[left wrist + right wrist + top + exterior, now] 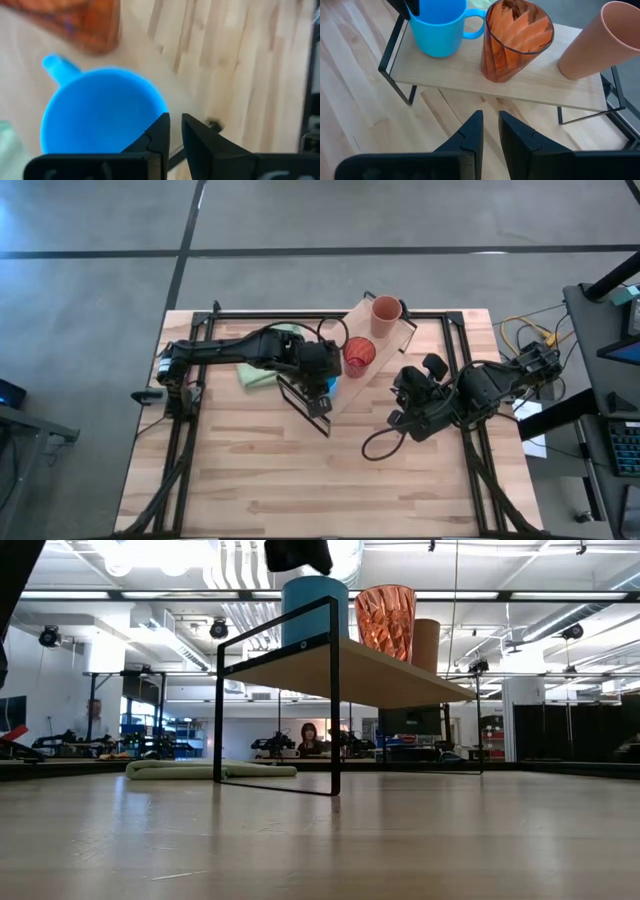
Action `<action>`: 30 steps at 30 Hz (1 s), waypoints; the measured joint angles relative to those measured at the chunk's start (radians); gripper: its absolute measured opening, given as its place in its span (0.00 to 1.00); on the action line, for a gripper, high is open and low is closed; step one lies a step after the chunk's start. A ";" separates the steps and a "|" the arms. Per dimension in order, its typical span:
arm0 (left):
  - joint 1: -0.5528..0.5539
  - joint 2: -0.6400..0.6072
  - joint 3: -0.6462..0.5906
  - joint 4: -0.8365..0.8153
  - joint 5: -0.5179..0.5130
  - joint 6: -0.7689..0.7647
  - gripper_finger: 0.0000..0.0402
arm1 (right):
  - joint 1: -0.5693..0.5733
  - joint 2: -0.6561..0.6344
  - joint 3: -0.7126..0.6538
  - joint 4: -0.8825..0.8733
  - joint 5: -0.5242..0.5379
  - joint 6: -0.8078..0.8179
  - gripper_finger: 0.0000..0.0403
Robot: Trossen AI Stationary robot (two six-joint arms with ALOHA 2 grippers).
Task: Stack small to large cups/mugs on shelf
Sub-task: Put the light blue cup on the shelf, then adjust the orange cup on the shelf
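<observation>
Picking up the blue mug [440, 27] is my step now, I judge. My left hand [322, 380] hovers over it at the shelf's [470, 75] 7 o'clock end, one finger at the rim; whether its fingers pinch that rim, I cannot tell. To do this well I should lift straight up, not dragging the handle toward the red tumbler [515, 40] just beside it. Next along stands the orange-brown cup [600, 40], at the 1 o'clock end. At 4 o'clock over the bench [250, 470], my right hand [490, 132] waits, fingers nearly closed, holding nothing.
</observation>
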 joint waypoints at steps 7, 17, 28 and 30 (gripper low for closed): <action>0.000 -0.006 0.016 0.128 0.009 -0.006 0.08 | -0.005 0.000 0.000 -0.002 0.099 0.000 0.13; 0.000 -0.017 0.132 0.175 -0.078 0.047 0.08 | -0.102 0.000 -0.073 0.022 0.094 0.009 0.13; 0.001 -0.053 0.158 0.185 -0.219 0.100 0.08 | -0.192 -0.039 -0.294 0.302 0.042 0.042 0.13; 0.000 -0.062 0.157 0.186 -0.219 0.101 0.08 | -0.209 -0.050 -0.328 0.341 0.042 0.068 0.13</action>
